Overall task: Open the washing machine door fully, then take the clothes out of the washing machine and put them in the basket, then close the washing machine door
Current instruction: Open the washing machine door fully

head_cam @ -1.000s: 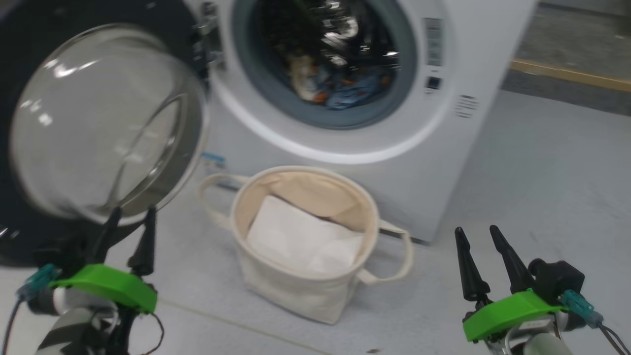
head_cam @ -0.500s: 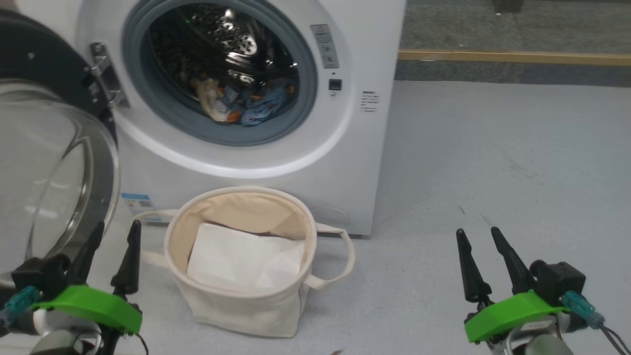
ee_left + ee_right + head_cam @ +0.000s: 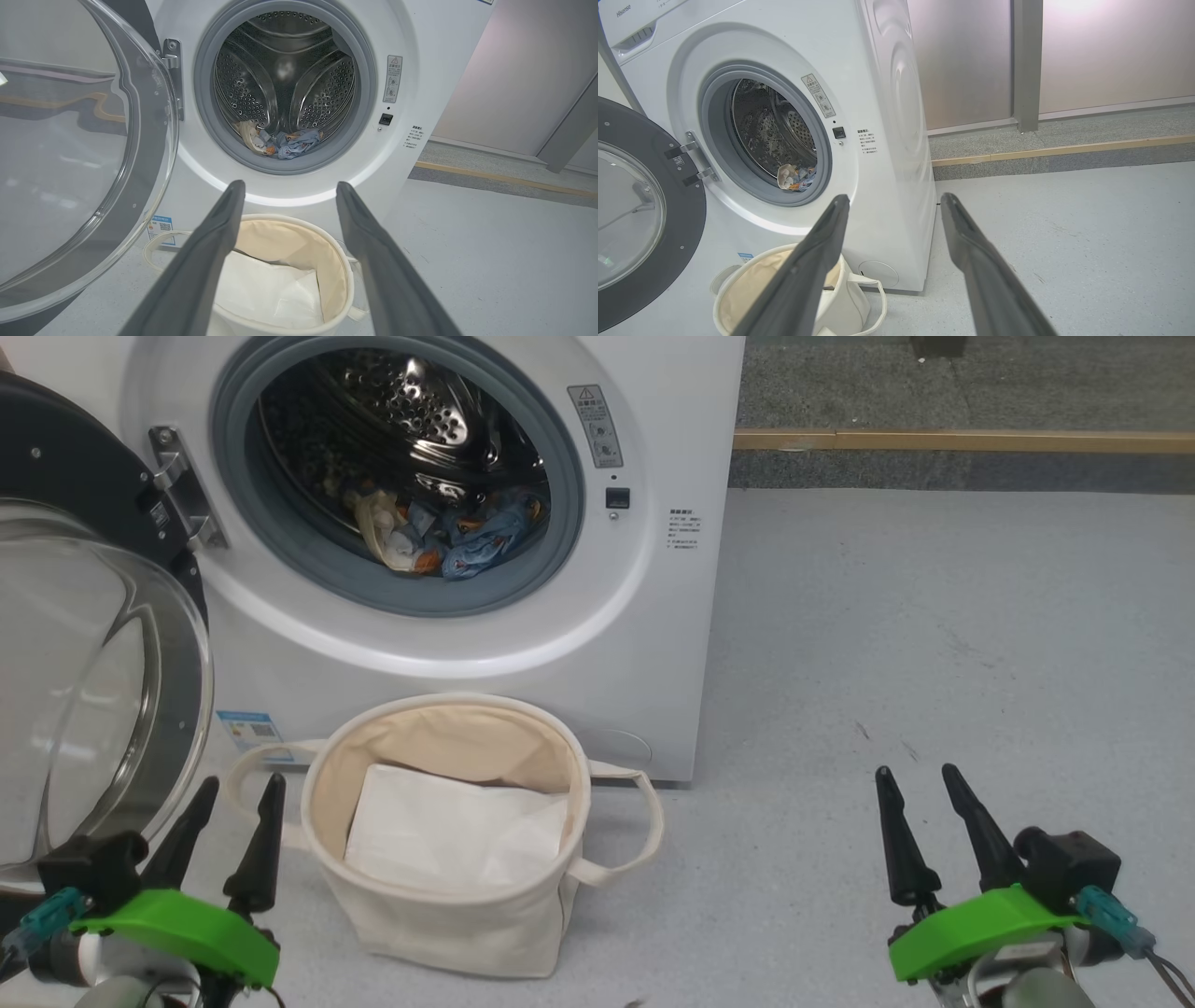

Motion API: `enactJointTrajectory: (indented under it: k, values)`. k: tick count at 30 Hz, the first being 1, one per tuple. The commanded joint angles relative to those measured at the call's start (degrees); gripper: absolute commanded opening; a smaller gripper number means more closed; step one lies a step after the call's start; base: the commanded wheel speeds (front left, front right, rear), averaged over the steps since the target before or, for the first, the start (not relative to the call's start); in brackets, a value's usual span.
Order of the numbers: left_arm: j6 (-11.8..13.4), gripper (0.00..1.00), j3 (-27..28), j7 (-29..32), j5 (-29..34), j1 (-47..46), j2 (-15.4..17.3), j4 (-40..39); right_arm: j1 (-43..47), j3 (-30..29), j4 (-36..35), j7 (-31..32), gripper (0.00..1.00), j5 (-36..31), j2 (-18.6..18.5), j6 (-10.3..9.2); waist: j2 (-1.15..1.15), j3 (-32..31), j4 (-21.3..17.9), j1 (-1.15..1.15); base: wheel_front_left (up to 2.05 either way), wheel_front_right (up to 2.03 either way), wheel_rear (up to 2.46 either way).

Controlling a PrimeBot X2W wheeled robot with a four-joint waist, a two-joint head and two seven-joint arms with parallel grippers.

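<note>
**Door open, clothes not yet out, both pincers empty**

The door (image 3: 75, 457) hangs on its hinge at far left, swung well out and cut by the picture edge. It looks fully open, so I judge step one done. The left pincer (image 3: 241, 784) sits low left, just in front of the door glass, fingers parted and holding nothing.

The washing machine (image 3: 653, 644) has its porthole unblocked. The clothes (image 3: 467, 537) lie bunched at the bottom of the drum, blue with orange bits.

The basket (image 3: 579, 775) stands on the floor (image 3: 934, 616) just in front of the machine, below the porthole. It has a white sheet (image 3: 448, 831) in it and no blue garment yet.

The right pincer (image 3: 915, 773) is low right over bare floor, well apart from the machine, fingers parted and empty.

Left to do: reach in, pull out the clothes, drop them in the basket, shut the door.

Versus earlier: the head camera has turned, so the whole scene has slid left and gone sharp. The things themselves seem unmoved. Both pincers sit at about the same spots with the same spread.
</note>
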Motion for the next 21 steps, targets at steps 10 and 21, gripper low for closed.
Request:
enactJointTrajectory:
  k: [10, 21]
  values:
    - [-0.30, 1.00, 1.55, -0.61, -0.05, -2.20, 3.08, -2.10, -1.51, 0.82, -1.55, -0.72, 1.00, 0.33, -0.59, 0.05, 0.00, -0.39, -0.08, 0.00, 0.00, 0.00, 0.00]
    - [-0.22, 1.00, 0.97, -0.81, -0.11, -2.39, 3.32, -2.22, -1.33, 0.85, -1.36, -0.72, 1.00, 0.35, -0.69, 0.05, 0.00, -0.53, 0.30, 0.00, 0.00, 0.00, 0.00]
